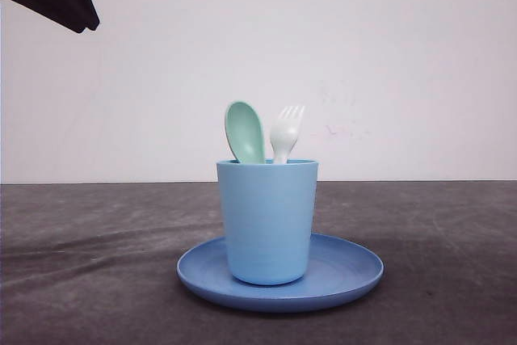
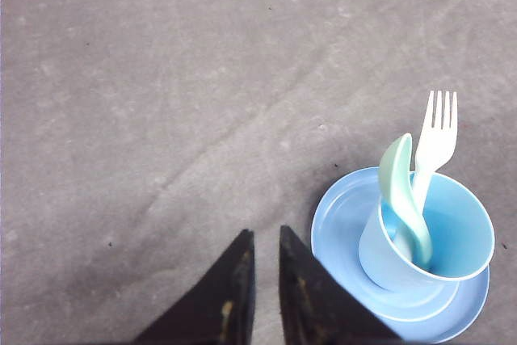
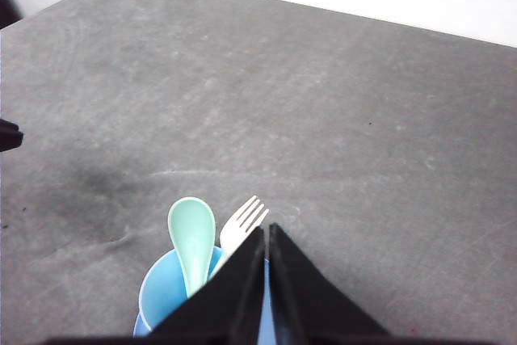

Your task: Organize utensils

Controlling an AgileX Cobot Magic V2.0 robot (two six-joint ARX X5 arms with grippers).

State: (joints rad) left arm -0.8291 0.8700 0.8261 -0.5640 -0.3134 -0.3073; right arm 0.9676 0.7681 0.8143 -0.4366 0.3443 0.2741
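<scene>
The fork (image 1: 287,132) and spoon (image 1: 245,132) stand handle-down, near upright, in the cup (image 1: 267,220) on the plate (image 1: 355,268). The right end effector (image 3: 267,236), fingers together, hovers well away from them and seems the nearer. The left end effector (image 2: 266,240), nearly closed with a thin gap, hangs off to the side.

Bare table (image 1: 81,264) all round; cup (image 1: 267,220) (on plate (image 1: 347,272)) the lone obstacle.

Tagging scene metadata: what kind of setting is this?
Probably a lab or test bench, not a real kitchen: a bare dark grey table against a plain white wall, holding just a blue plate, a cup, a spoon and a fork.
</scene>
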